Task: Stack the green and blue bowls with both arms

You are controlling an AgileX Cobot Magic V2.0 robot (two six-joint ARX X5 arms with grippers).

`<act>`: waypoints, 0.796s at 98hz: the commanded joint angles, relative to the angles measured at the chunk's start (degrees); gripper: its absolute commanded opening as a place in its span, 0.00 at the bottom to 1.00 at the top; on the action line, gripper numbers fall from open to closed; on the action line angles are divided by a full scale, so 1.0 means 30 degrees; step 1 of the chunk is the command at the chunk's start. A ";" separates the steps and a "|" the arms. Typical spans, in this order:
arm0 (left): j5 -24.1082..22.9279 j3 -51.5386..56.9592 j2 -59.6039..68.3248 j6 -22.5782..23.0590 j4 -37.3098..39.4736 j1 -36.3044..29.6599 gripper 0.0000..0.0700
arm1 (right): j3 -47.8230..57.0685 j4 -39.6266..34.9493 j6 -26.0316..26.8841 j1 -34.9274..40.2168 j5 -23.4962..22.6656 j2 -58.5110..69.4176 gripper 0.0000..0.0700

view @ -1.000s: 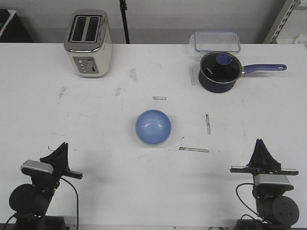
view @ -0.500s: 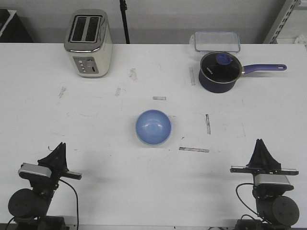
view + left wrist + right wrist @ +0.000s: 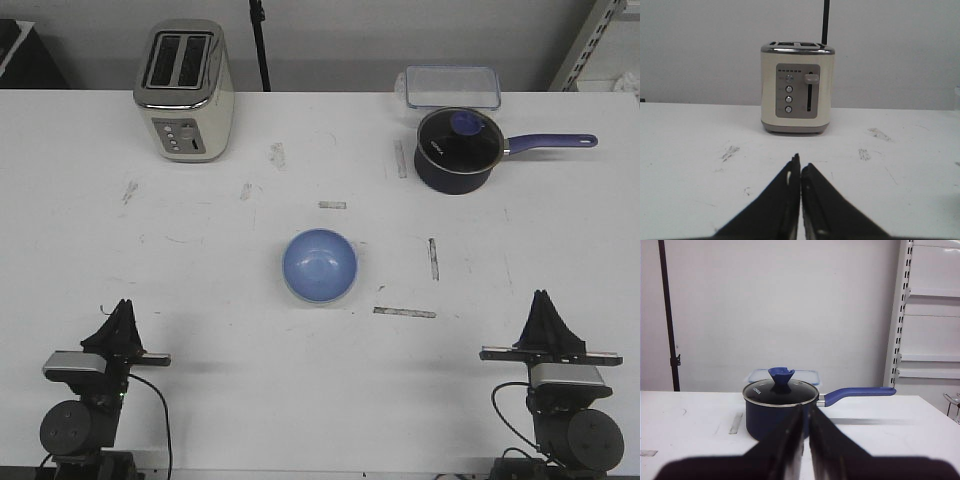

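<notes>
Your left end effector (image 3: 121, 312) and right end effector (image 3: 545, 305) sit closed, empty, parked clear of the blue bowl (image 3: 320, 266), which sits alone mid-table.

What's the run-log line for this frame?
left gripper: shut, empty, near edge | right gripper: shut, empty, near edge | blue bowl: mid-table, untouched | green bowl: not visible

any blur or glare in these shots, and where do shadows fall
Front view: even, sharp light, a soft highlight inside the blue bowl, faint shadows on the table beside both arms. Left wrist view: toaster crisp, left claw dark and soft-edged. Right wrist view: saucepan sharp, its handle's shadow on the table, right claw blurred.
</notes>
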 commanded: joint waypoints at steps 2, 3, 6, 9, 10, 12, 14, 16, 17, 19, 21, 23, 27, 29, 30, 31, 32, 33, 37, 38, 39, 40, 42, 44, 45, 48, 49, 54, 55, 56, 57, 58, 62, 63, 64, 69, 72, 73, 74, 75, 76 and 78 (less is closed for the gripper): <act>-0.0066 -0.0248 -0.0189 -0.0095 0.0423 0.0066 0.00 | 0.0066 0.0197 -0.0007 -0.0007 0.0000 -0.0058 0.01; -0.0073 -0.0306 -0.0189 -0.0095 0.0466 0.0066 0.00 | 0.0066 0.0197 -0.0007 -0.0007 0.0000 -0.0058 0.01; -0.0073 -0.0459 -0.0189 -0.0095 0.0546 0.0066 0.00 | 0.0066 0.0197 -0.0007 -0.0007 0.0000 -0.0058 0.01; -0.0080 -0.0612 -0.0189 -0.0087 0.0597 0.0066 0.00 | 0.0066 0.0197 -0.0007 -0.0007 -0.0007 -0.0058 0.01; -0.0080 -0.0670 -0.0189 -0.0087 0.0612 0.0066 0.00 | 0.0066 0.0197 -0.0007 -0.0007 0.0000 -0.0058 0.01; -0.0080 -0.0780 -0.0189 -0.0087 0.0641 0.0066 0.00 | 0.0066 0.0197 -0.0007 -0.0007 0.0000 -0.0058 0.01; -0.0080 -0.0903 -0.0189 -0.0087 0.0678 0.0066 0.00 | 0.0066 0.0197 -0.0007 -0.0007 0.0000 -0.0058 0.01; -0.0095 -0.1049 -0.0189 -0.0080 0.0801 0.0066 0.00 | 0.0066 0.0197 -0.0007 -0.0007 0.0000 -0.0058 0.01; -0.0109 -0.1129 -0.0189 -0.0080 0.0860 0.0066 0.00 | 0.0066 0.0197 -0.0007 -0.0007 0.0000 -0.0058 0.01; -0.0117 -0.1304 -0.0189 -0.0036 0.1035 0.0066 0.00 | 0.0073 0.0197 -0.0007 -0.0007 0.0000 -0.0058 0.01; -0.0124 -0.1523 -0.0189 0.0029 0.1290 0.0066 0.00 | 0.0066 0.0197 -0.0007 -0.0007 0.0000 -0.0058 0.01; -0.0146 -0.1690 -0.0189 0.0131 0.1304 0.0066 0.00 | 0.0066 0.0197 -0.0007 -0.0007 0.0000 -0.0058 0.01; -0.0117 -0.1647 -0.0189 0.0131 0.0838 0.0058 0.00 | 0.0066 0.0197 -0.0007 -0.0007 0.0000 -0.0066 0.01; -0.0124 -0.1647 -0.0189 0.0138 0.0714 0.0066 0.00 | 0.0073 0.0211 -0.0007 -0.0007 0.0000 -0.0066 0.01; -0.0124 -0.1647 -0.0189 0.0138 0.0670 0.0066 0.00 | 0.0073 0.0211 -0.0007 -0.0007 -0.0007 -0.0066 0.01; -0.0124 -0.1647 -0.0189 0.0131 0.0634 0.0066 0.00 | 0.0073 0.0204 -0.0007 -0.0007 -0.0007 -0.0066 0.01; -0.0131 -0.1647 -0.0189 0.0138 0.0619 0.0066 0.00 | 0.0073 0.0211 -0.0007 -0.0007 -0.0007 -0.0066 0.01; -0.0131 -0.1647 -0.0189 0.0138 0.0597 0.0066 0.00 | 0.0073 0.0211 -0.0007 -0.0007 -0.0007 -0.0066 0.01; -0.0146 -0.1647 -0.0189 0.0153 0.0612 0.0073 0.00 | 0.0073 0.0204 -0.0007 -0.0007 -0.0007 -0.0066 0.01; -0.0153 -0.1647 -0.0189 0.0160 0.0627 0.0066 0.00 | 0.0073 0.0204 -0.0007 -0.0007 -0.0007 -0.0066 0.01; -0.0153 -0.1647 -0.0189 0.0182 0.0634 0.0066 0.00 | 0.0073 0.0197 -0.0007 0.0000 -0.0007 -0.0066 0.01; -0.0153 -0.1647 -0.0189 0.0204 0.0648 0.0066 0.00 | 0.0073 0.0197 -0.0007 0.0000 0.0000 -0.0066 0.01; -0.0153 -0.1647 -0.0189 0.0219 0.0663 0.0066 0.00 | 0.0073 0.0204 -0.0007 0.0000 0.0000 -0.0066 0.01; -0.0153 -0.1647 -0.0189 0.0211 0.0678 0.0066 0.00 | 0.0073 0.0204 -0.0007 0.0000 0.0007 -0.0066 0.01; -0.0153 -0.1647 -0.0189 0.0211 0.0685 0.0066 0.00 | 0.0073 0.0204 -0.0007 0.0000 0.0015 -0.0066 0.01; -0.0153 -0.1647 -0.0189 0.0211 0.0692 0.0066 0.00 | 0.0073 0.0204 -0.0007 -0.0007 0.0036 -0.0066 0.01; -0.0153 -0.1647 -0.0189 0.0211 0.0692 0.0066 0.00 | 0.0073 0.0204 -0.0007 -0.0007 0.0044 -0.0066 0.01; -0.0153 -0.1647 -0.0189 0.0204 0.0699 0.0066 0.00 | 0.0073 0.0204 -0.0007 0.0000 0.0044 -0.0066 0.01; -0.0153 -0.1647 -0.0189 0.0197 0.0699 0.0066 0.00 | 0.0073 0.0204 -0.0007 0.0000 0.0044 -0.0066 0.01; -0.0153 -0.1647 -0.0189 0.0189 0.0699 0.0066 0.00 | 0.0073 0.0204 -0.0007 0.0000 0.0044 -0.0066 0.01; -0.0153 -0.1647 -0.0189 0.0197 0.0699 0.0066 0.00 | 0.0073 0.0204 -0.0007 0.0000 0.0044 -0.0066 0.01; -0.0153 -0.1647 -0.0189 0.0189 0.0699 0.0066 0.00 | 0.0073 0.0204 -0.0007 0.0000 0.0051 -0.0066 0.01; -0.0117 -0.1647 -0.0189 0.0189 0.0692 0.0066 0.00 | 0.0073 0.0204 -0.0007 0.0000 0.0058 -0.0066 0.01; -0.0102 -0.1647 -0.0189 0.0189 0.0692 0.0066 0.00 | 0.0073 0.0204 -0.0007 0.0000 0.0058 -0.0066 0.01; -0.0087 -0.1647 -0.0189 0.0189 0.0685 0.0066 0.00 | 0.0073 0.0204 -0.0007 0.0000 0.0058 -0.0066 0.01; -0.0087 -0.1647 -0.0189 0.0189 0.0685 0.0066 0.00 | 0.0073 0.0204 -0.0007 0.0000 0.0058 -0.0066 0.01; -0.0087 -0.1647 -0.0189 0.0189 0.0692 0.0066 0.00 | 0.0073 0.0204 -0.0007 0.0000 0.0058 -0.0066 0.01; -0.0087 -0.1647 -0.0189 0.0189 0.0692 0.0066 0.00 | 0.0073 0.0204 -0.0007 0.0000 0.0058 -0.0066 0.01; -0.0087 -0.1647 -0.0189 0.0189 0.0692 0.0066 0.00 | 0.0073 0.0204 -0.0007 0.0000 0.0058 -0.0066 0.01; -0.0087 -0.1647 -0.0189 0.0189 0.0685 0.0066 0.00 | 0.0073 0.0204 -0.0007 0.0000 0.0058 -0.0066 0.01; -0.0087 -0.1647 -0.0189 0.0189 0.0692 0.0066 0.00 | 0.0073 0.0204 -0.0007 0.0000 0.0058 -0.0066 0.01; -0.0087 -0.1647 -0.0189 0.0189 0.0685 0.0066 0.00 | 0.0073 0.0204 -0.0007 0.0000 0.0058 -0.0066 0.01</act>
